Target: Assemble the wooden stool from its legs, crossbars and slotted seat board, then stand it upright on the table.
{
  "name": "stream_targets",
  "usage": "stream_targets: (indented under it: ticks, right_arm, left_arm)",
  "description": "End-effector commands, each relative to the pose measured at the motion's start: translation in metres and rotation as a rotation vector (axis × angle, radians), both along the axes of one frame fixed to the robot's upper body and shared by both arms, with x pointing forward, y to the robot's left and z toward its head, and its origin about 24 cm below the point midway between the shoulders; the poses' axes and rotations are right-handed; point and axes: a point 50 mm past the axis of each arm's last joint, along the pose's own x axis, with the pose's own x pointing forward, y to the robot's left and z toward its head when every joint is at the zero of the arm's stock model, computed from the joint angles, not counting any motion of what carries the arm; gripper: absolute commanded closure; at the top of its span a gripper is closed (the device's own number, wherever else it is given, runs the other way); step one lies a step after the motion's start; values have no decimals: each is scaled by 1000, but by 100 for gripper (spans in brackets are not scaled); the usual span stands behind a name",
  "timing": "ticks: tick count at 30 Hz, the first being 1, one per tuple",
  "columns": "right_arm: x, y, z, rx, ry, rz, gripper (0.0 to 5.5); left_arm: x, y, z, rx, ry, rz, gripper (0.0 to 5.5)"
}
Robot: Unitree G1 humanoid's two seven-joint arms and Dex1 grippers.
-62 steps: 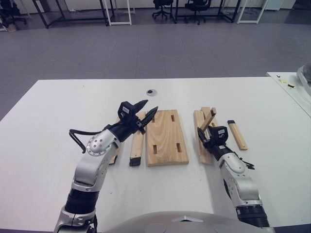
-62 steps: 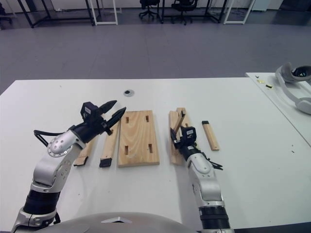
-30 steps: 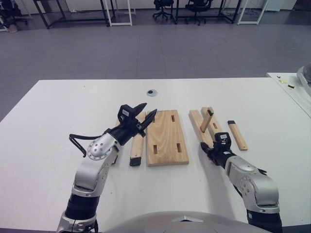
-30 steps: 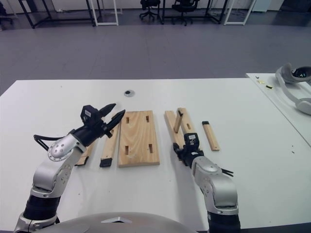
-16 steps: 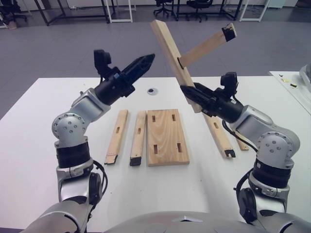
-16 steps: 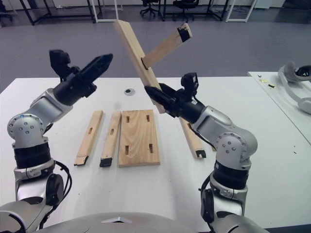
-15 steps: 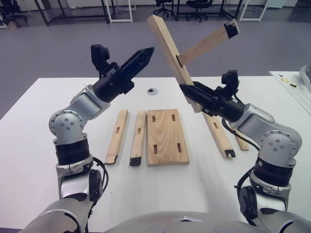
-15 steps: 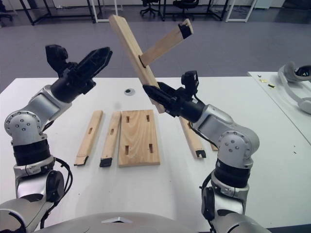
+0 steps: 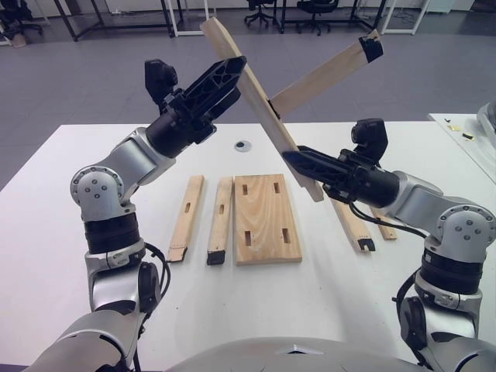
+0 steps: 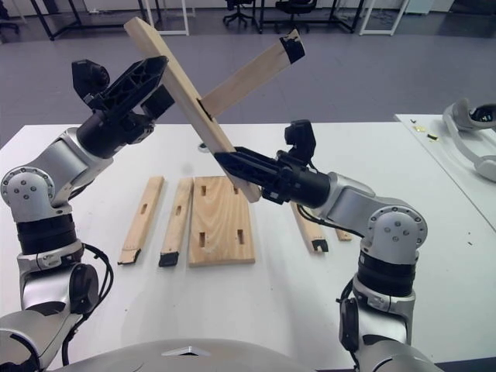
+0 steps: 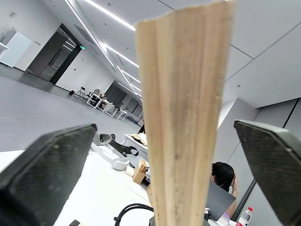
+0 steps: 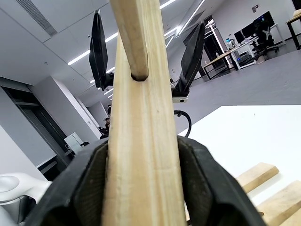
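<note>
Above the counter [image 9: 54, 256], a raised leg [image 9: 263, 116] slants with a crossbar [image 9: 325, 74] seated through its slot. The right gripper [image 9: 294, 159] clamps its lower end and the left gripper [image 9: 231, 71] straddles its upper end, jaws apart. Below lies the slotted seat board [image 9: 267, 219], an outer leg [image 9: 186, 217] and an inner leg [image 9: 220, 219] to its left, a fourth leg [image 9: 350, 225] to its right.

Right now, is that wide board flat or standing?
Flat: the wide board lies on the table, its slots facing up.
</note>
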Motion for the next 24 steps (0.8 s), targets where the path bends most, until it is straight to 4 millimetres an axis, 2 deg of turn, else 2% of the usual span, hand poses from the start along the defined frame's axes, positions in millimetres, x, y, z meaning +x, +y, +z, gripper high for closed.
stream_targets:
  ticks: [1,11,20,24]
  right_arm:
    - [-4,0,-5,-17,25,21,338]
    - [-7,-11,-13,-74,67,85,338]
    - [-11,-17,-19,-100,112,135,338]
    - [-9,-16,-20,-101,128,125,338]
  left_arm:
    - [-5,-1,3,9,-17,-40,10]
    - [-18,7,-7,59,-19,-115,175]
    - [-24,5,-11,66,-26,-127,338]
    - [-27,3,-14,77,-21,-145,341]
